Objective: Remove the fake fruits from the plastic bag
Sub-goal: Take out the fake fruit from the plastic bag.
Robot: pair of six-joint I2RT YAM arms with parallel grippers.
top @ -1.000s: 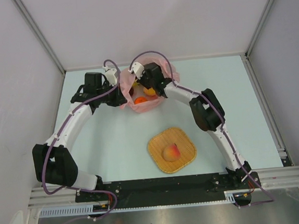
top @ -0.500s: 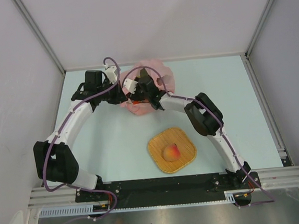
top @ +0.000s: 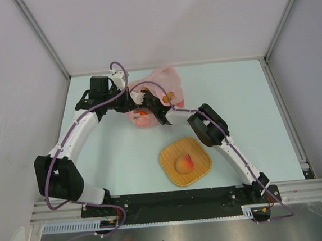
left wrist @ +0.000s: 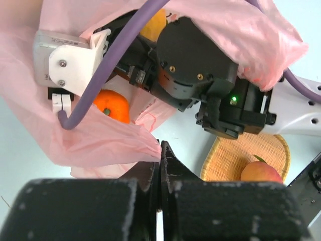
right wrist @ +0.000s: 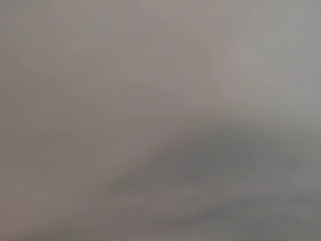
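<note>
Left gripper (left wrist: 160,153): you have its jaws pressed together on a fold of the plastic bag (left wrist: 90,138) at its near edge.
Right gripper (top: 146,107): it reaches into the bag's mouth. You cannot tell how its jaws stand, and its wrist view gives you only grey blur.
Plastic bag: crumpled at the far middle of the table (top: 113,153), between your two wrists.
Fruits in bag: an orange (left wrist: 113,106) beside the right wrist, a yellow fruit (left wrist: 153,25) deeper in.
Peach (top: 185,163): lies on the woven mat (top: 167,156), apart from the bag.
</note>
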